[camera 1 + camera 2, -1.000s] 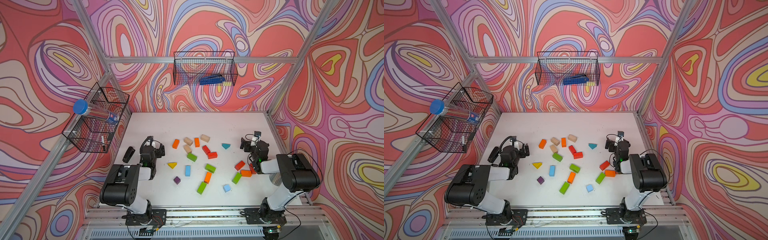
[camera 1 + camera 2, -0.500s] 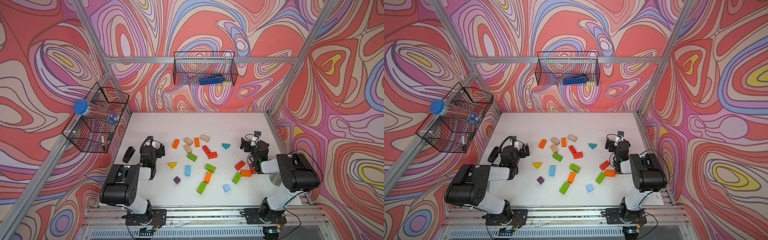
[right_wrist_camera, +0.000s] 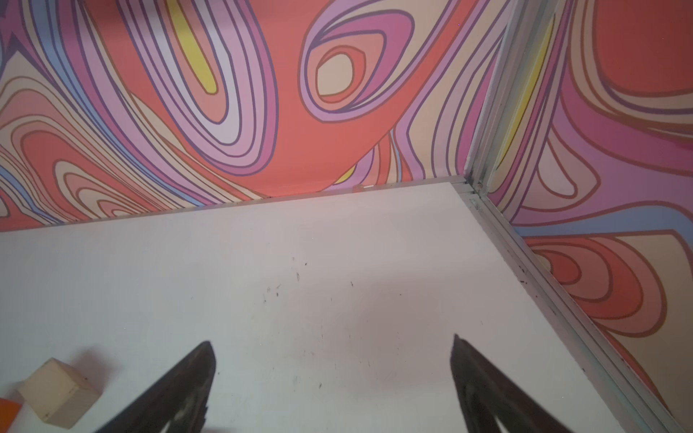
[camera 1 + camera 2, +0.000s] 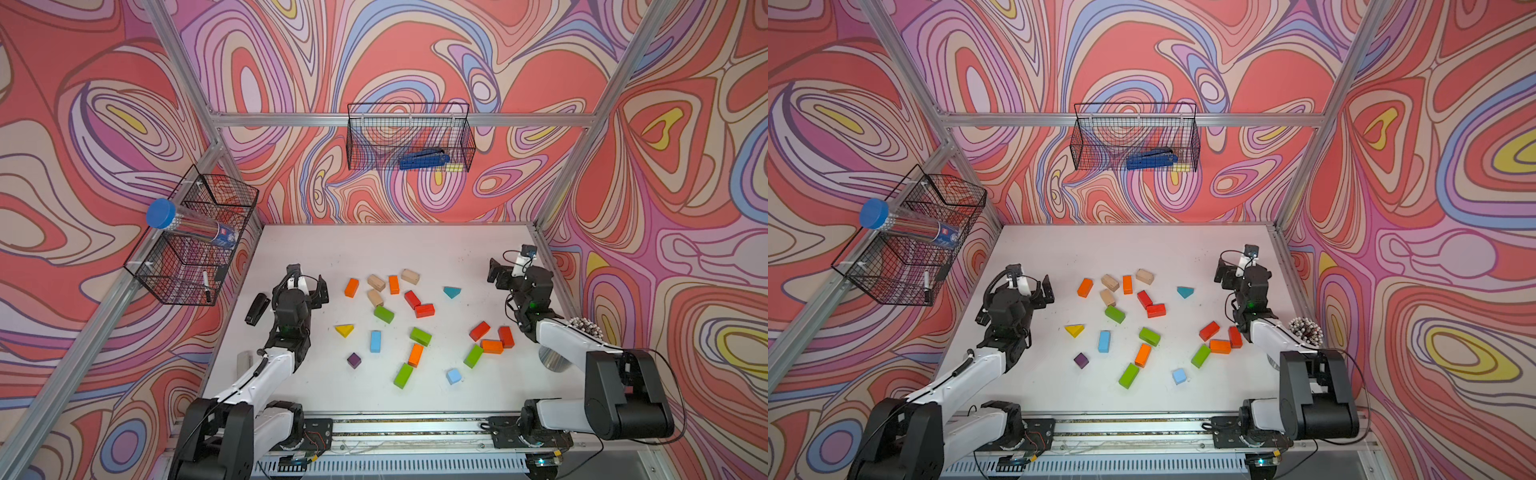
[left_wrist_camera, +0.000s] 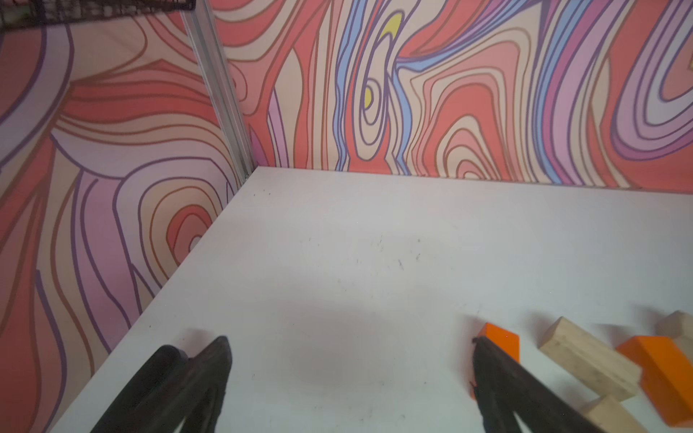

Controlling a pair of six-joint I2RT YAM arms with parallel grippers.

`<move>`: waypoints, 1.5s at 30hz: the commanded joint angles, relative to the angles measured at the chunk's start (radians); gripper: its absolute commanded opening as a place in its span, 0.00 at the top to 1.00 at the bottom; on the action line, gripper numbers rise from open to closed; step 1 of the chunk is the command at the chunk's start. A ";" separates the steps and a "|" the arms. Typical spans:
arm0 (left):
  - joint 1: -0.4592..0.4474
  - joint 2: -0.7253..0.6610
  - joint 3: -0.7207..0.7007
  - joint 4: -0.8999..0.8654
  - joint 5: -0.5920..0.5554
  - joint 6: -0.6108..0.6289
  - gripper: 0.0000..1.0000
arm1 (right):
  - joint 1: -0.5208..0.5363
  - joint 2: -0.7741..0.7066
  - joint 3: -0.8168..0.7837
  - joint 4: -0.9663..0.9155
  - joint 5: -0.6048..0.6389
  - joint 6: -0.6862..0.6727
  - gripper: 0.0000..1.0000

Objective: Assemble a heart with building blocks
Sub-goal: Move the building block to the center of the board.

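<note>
No block has shifted in the past second: the building blocks (image 4: 420, 336) lie scattered mid-frame on the white table (image 4: 374, 249), with no heart begun. At left, the left gripper (image 5: 348, 345) gapes wide and empty, an orange block (image 5: 502, 339) nearby. At right, the right gripper (image 3: 332, 342) is equally spread, holding nothing.

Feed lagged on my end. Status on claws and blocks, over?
Left claw open, empty. Right claw open, empty. Blocks scattered, no heart begun. Black stapler apart, nothing blocking.
</note>
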 commanded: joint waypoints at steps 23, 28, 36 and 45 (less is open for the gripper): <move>-0.057 0.109 0.736 -1.091 0.441 -0.115 0.00 | 0.039 0.175 0.453 -0.898 -0.089 0.281 0.03; -0.057 0.114 0.704 -1.035 0.456 -0.076 0.00 | 0.149 0.263 0.526 -1.005 -0.045 0.313 0.06; -0.056 0.106 0.695 -1.076 0.469 -0.047 0.00 | 0.268 0.467 0.644 -1.080 0.032 0.388 0.14; -0.057 0.113 0.690 -1.071 0.484 -0.054 0.00 | 0.310 0.613 0.720 -1.087 0.026 0.421 0.16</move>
